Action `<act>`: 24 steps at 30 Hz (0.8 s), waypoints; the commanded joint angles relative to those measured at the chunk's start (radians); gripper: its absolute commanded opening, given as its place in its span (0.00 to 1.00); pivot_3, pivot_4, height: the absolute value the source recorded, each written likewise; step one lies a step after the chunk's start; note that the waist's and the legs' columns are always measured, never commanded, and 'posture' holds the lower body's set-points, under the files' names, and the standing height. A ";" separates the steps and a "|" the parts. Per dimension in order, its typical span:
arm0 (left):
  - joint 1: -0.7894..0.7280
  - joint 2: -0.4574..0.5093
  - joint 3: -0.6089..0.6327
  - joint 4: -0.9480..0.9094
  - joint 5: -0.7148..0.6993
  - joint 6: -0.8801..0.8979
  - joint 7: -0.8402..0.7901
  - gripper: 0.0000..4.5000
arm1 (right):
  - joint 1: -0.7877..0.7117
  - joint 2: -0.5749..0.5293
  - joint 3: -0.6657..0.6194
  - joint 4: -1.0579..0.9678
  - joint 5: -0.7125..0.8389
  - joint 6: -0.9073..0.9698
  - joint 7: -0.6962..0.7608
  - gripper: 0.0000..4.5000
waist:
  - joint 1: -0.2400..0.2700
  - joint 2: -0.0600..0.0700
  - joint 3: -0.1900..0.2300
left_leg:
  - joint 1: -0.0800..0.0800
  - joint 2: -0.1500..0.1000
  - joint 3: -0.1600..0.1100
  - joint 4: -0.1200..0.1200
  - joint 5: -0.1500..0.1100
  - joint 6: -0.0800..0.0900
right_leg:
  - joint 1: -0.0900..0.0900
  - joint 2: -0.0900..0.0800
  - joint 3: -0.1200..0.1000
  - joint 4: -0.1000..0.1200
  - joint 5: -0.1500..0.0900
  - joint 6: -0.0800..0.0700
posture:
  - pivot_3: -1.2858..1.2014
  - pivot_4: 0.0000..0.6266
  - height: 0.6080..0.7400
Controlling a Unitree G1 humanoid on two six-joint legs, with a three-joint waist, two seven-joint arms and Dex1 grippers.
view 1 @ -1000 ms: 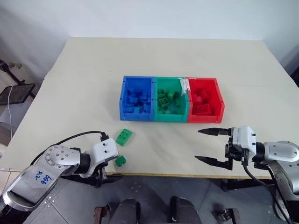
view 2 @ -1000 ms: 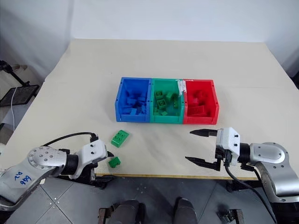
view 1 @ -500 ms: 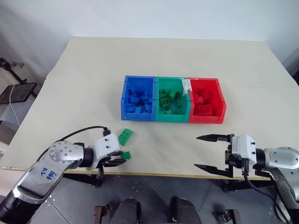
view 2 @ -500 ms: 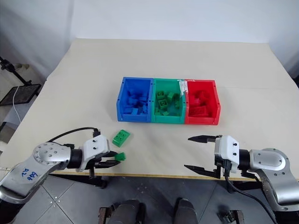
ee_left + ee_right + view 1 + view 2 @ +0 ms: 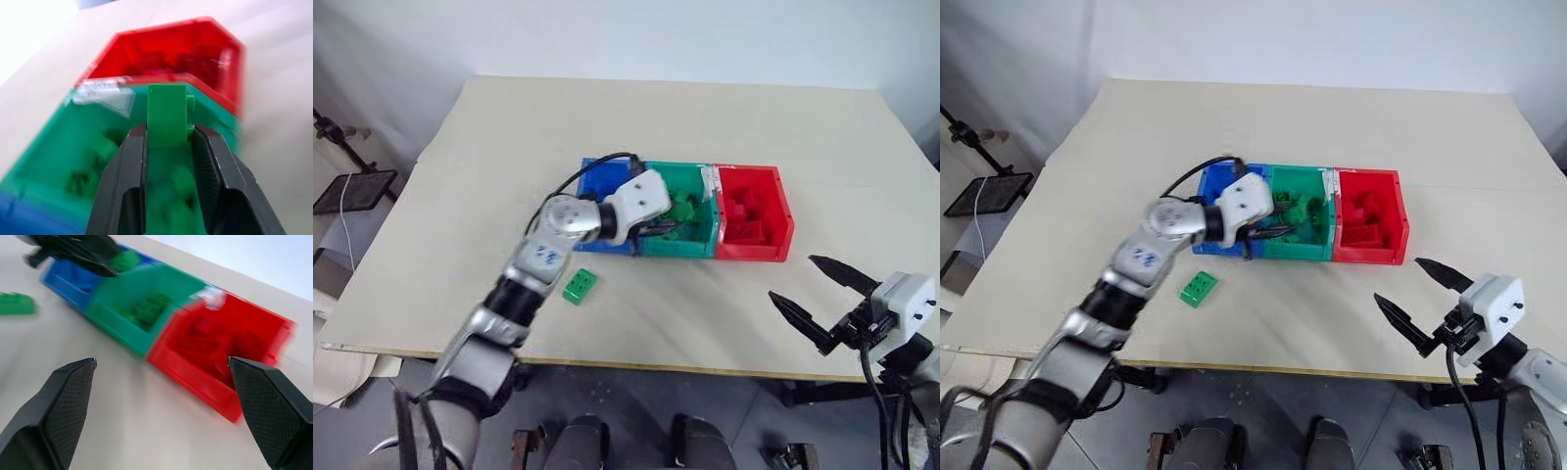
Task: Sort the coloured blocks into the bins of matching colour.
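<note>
Table point(image 5: 509, 147): pale cream top, carrying the bins and one loose block.
Bins point(image 5: 705, 250): three joined open-topped boxes in a row near the middle of the table; blue on the robot's left, green in the middle, red on the right.
Blue bin point(image 5: 590, 174): largely hidden behind the left arm; blue blocks lie inside.
Green bin point(image 5: 44, 161): holds several green blocks; a scrap of white tape sits on its rim where it meets the red bin.
Red bin point(image 5: 754, 211): holds red blocks piled toward its middle.
Left end effector point(image 5: 168, 134): clenched on a small green block, one black finger on each side; it reaches in nearly level from the blue-bin side and hangs over the green bin's open top.
Small green block point(image 5: 167, 112): square, held upright between the fingers with its upper half standing clear above them; studs show on one side; it is above the green bin, not yet resting inside.
Oblong green block point(image 5: 578, 286): lies flat on the table, studs up, just in front of the blue bin and apart from it; nothing touches it.
Right end effector point(image 5: 822, 304): released, the two black fingers spread wide with nothing between them; it hovers near the table's front edge, in front of the red bin and well apart from it.
</note>
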 commanded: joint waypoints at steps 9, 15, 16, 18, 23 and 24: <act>0.076 0.045 0.124 -0.068 -0.053 -0.106 -0.099 0.99 | 0.009 -0.010 0.004 -0.043 0.007 -0.033 0.010 1.00 | -0.028 0.000 0.000 | 0.001 0.002 0.003 -0.002 0.000 0.000 | -0.003 0.000 0.000 0.001 0.000 0.000 | 0.52 0.24 1.00; 0.411 0.346 0.322 -0.281 -0.275 -0.264 -0.433 1.00 | -0.160 -0.115 0.121 0.042 0.009 -0.032 0.166 1.00 | -0.065 0.002 -0.001 | 0.006 0.004 0.001 -0.005 0.000 -0.001 | -0.004 0.000 0.004 0.002 0.000 0.000 | 0.52 0.24 1.00; 0.453 0.392 0.343 -0.281 -0.267 -0.254 -0.435 1.00 | -0.189 -0.124 0.143 0.056 0.012 -0.027 0.184 1.00 | -0.062 0.002 -0.001 | 0.005 0.005 0.000 -0.005 0.000 -0.001 | -0.004 0.000 0.003 0.003 0.000 -0.001 | 0.52 0.24 1.00; 0.537 0.468 0.395 -0.290 -0.266 -0.221 -0.425 1.00 | -0.246 -0.137 0.189 0.085 0.014 -0.018 0.219 1.00 | -0.055 0.001 -0.001 | 0.004 0.004 0.000 -0.004 0.000 -0.001 | -0.004 0.000 0.001 0.003 0.000 -0.001 | 0.52 0.24 1.00; 0.776 0.581 0.596 -0.356 -0.363 -0.087 -0.395 1.00 | -0.351 -0.142 0.288 0.169 -0.027 -0.079 0.321 1.00 | -0.033 0.001 0.000 | 0.002 0.004 -0.005 -0.001 -0.002 0.001 | -0.002 -0.001 0.001 0.002 0.000 0.000 | 0.52 0.24 1.00; 0.808 0.588 0.622 -0.368 -0.374 -0.060 -0.383 1.00 | -0.361 -0.140 0.298 0.177 -0.024 -0.076 0.329 1.00 | -0.031 0.001 0.000 | 0.002 0.004 -0.006 0.000 -0.003 0.001 | -0.002 -0.001 0.001 0.002 0.000 0.000 | 0.52 0.24 1.00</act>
